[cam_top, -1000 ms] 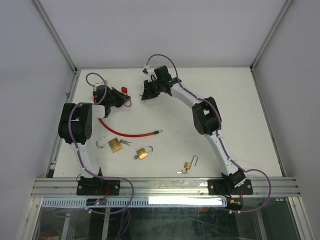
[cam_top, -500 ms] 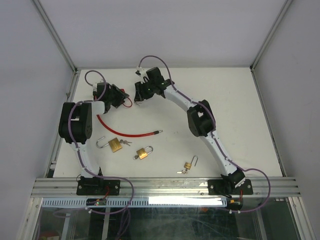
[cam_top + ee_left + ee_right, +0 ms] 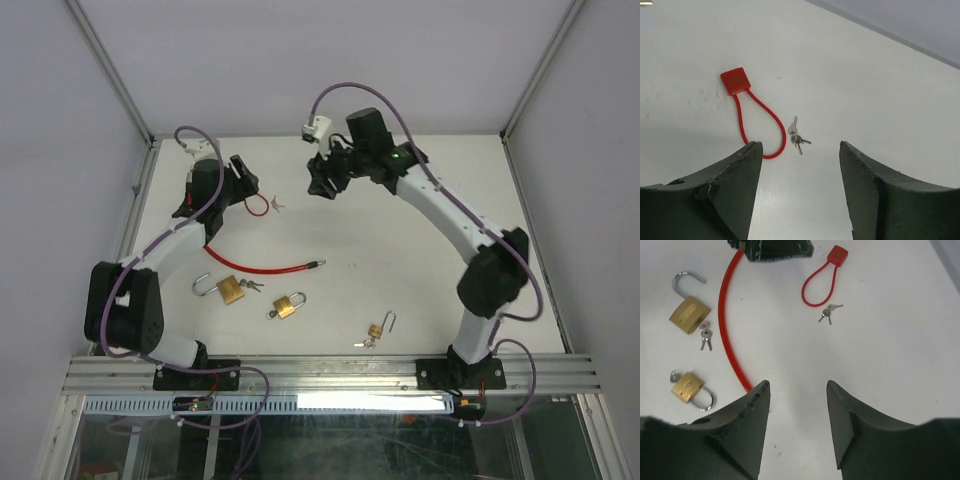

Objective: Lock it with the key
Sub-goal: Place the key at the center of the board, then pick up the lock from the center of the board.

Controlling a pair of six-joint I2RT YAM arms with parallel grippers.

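A small red padlock (image 3: 736, 81) with a thin red cable loop (image 3: 742, 127) lies flat on the white table, both loop ends running into its body. A bunch of small silver keys (image 3: 796, 137) lies loose just right of the loop. My left gripper (image 3: 800, 145) hangs open above them, holding nothing. The right wrist view shows the same red padlock (image 3: 838, 255) and keys (image 3: 827, 312) ahead of my right gripper (image 3: 797, 385), also open and empty. From above, the keys (image 3: 278, 204) lie between the left gripper (image 3: 243, 178) and the right gripper (image 3: 322, 185).
A thick red cable (image 3: 262, 268) runs across the table's middle. Three brass padlocks lie nearer the bases: one with its shackle swung open (image 3: 231, 290) and keys (image 3: 252, 286) beside it, a second (image 3: 288, 305), and a third (image 3: 378, 328).
Both grippers have opened and lifted away from the table. The right arm has swung back to the right. The red padlock and the keys now lie free on the table.
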